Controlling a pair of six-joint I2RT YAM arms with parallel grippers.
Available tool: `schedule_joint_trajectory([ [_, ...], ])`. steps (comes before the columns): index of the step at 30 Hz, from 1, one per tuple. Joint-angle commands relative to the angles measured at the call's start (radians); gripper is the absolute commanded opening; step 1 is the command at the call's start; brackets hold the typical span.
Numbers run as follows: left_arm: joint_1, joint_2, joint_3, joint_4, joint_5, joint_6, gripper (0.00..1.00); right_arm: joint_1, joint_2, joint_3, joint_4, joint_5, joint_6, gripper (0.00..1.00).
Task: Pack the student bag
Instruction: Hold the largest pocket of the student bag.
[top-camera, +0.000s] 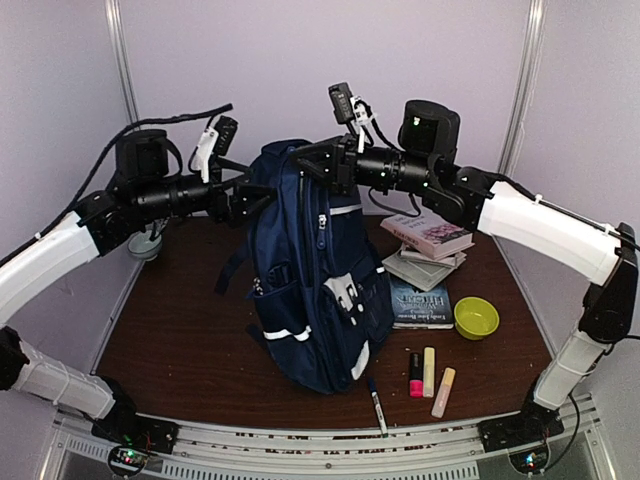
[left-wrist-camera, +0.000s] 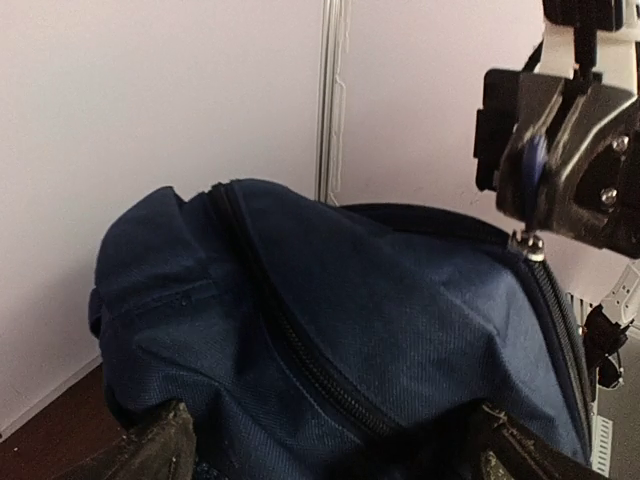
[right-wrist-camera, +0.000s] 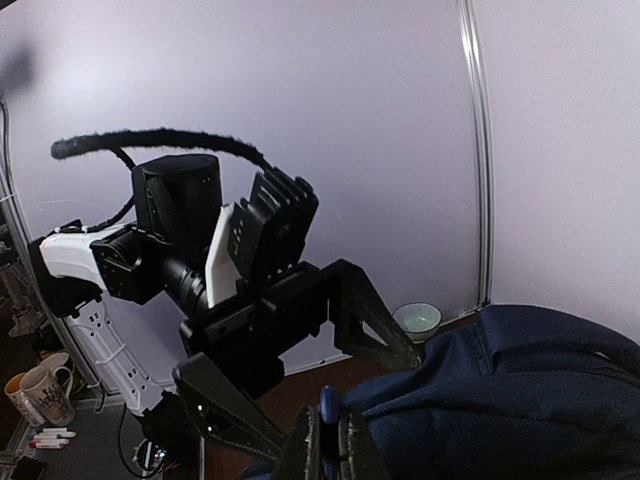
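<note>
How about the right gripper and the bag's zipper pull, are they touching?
Touching. The left wrist view shows the right gripper shut on the blue zipper pull atop the student bag.

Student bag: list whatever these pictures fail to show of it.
Inside of the student bag: every view, under its own fabric.
Back panel: top external, faces away.
Lower half: left wrist, cut by the bottom edge.
Zip pull: right wrist, mostly covered by the right fingers.
</note>
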Motion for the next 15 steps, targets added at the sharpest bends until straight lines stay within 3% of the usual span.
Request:
schedule_joint_trajectory([
  [1, -0.002, 0.023, -0.034, 0.106, 0.069, -0.118, 0.98, 0.001, -0.055, -0.001, 0.204, 0.021, 0.038, 0.0],
  [10, -0.009, 0.063, -0.07, 0.246, 0.203, -0.197, 0.98, 0.003, -0.041, -0.021, 0.244, 0.11, 0.06, 0.0],
  [15, -0.021, 0.049, -0.064, 0.249, 0.176, -0.18, 0.98, 0.003, -0.008, 0.0, 0.23, 0.212, 0.074, 0.0],
])
